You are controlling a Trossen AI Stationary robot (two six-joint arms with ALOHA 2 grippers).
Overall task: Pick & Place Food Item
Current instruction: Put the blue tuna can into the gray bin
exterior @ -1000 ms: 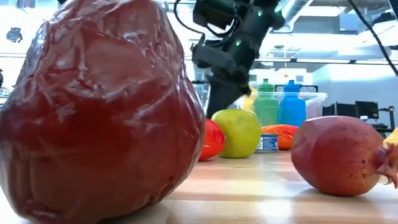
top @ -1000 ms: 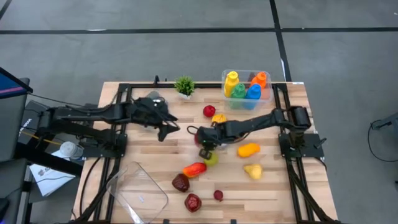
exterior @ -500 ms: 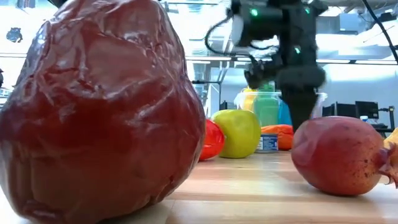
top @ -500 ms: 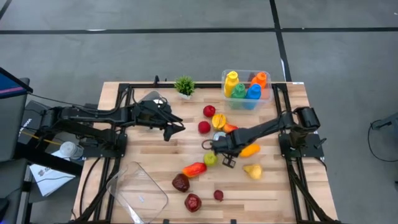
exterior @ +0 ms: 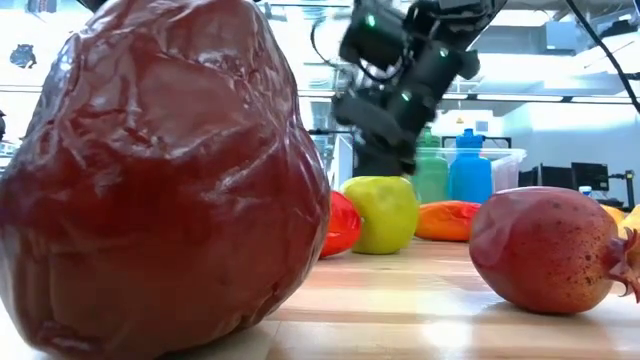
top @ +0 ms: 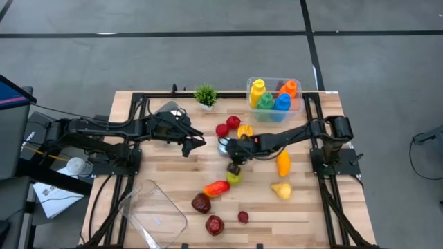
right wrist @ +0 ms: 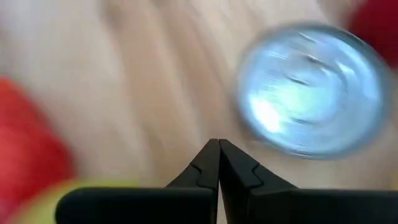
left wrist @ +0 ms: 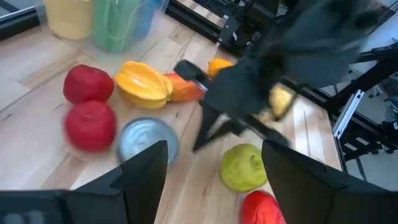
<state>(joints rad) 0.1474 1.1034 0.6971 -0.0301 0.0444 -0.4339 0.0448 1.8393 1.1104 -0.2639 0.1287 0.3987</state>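
Toy food lies scattered across the wooden table. A green apple sits mid-table, just beside the right gripper, whose fingers are pressed together, holding nothing, perhaps nudging. The left gripper hovers nearby, fingers spread and empty, apparently waiting its turn.

The right gripper has its two dark fingers pressed together above the pale wooden table, near a round silver tin can.
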